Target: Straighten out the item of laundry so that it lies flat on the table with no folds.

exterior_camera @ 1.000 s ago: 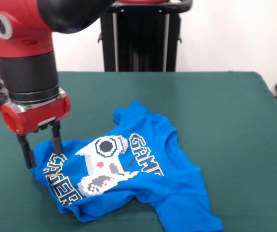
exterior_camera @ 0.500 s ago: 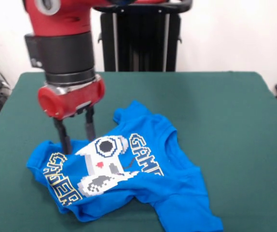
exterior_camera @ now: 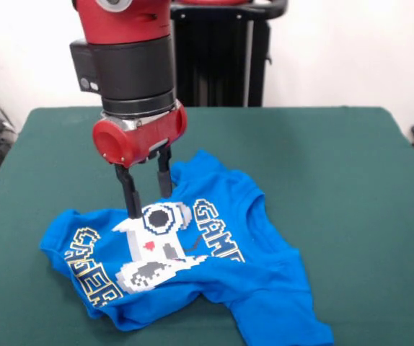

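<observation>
T-shirt (exterior_camera: 192,267): bright blue, short-sleeved, lying crumpled on the near half of the table, left of centre in my front view. It is not flat.

Print: white pixel-art game controller (exterior_camera: 153,249) faces up in the middle of the cloth. Yellow-outlined lettering sits on both sides of it; "GAME" reads on the right, and the lettering on the left is bent over a fold, so I only make out part of it.

Folds: the left portion is bunched and doubled over along its near edge. A lobe of cloth pokes up toward the far side at top centre. The lower right part trails off toward the picture's bottom edge.

Table (exterior_camera: 337,166): dark green cloth top, bare to the right of the shirt and behind it.

Gripper (exterior_camera: 146,194): two dark fingers (exterior_camera: 129,193) pointing down, standing apart with a clear gap between them. I see nothing held. The tips are at the shirt's far edge, just above the controller print; I cannot tell whether they touch the cloth.

Arm (exterior_camera: 131,72): red and black, coming down from the upper left, wrist roughly vertical over the shirt's far edge.

Background: black upright stand (exterior_camera: 210,61) behind the table, against a white wall.
</observation>
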You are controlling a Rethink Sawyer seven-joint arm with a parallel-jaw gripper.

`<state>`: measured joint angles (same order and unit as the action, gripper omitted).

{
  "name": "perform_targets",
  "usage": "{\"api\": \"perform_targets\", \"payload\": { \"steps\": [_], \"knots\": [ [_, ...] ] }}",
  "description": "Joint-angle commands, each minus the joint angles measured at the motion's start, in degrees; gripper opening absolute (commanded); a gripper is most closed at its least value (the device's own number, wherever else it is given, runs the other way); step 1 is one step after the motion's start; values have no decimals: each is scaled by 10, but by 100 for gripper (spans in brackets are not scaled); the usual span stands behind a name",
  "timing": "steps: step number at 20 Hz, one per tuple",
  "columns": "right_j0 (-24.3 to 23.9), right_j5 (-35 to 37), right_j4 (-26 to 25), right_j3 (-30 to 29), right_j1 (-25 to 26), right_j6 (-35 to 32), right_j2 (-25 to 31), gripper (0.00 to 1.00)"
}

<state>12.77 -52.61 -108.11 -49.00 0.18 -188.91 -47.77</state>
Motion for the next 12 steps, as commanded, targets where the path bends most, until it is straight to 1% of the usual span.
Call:
{"api": "perform_targets", "payload": {
  "steps": [1, 5, 8, 12],
  "knots": [
    [23, -9, 49, -80, 17, -56, 63, 100],
    [34, 20, 68, -95, 17, -55, 71, 100],
    [38, 44, 88, -110, 14, -35, 82, 100],
    [42, 44, 109, -123, 7, -13, 90, 100]
  ]
}}
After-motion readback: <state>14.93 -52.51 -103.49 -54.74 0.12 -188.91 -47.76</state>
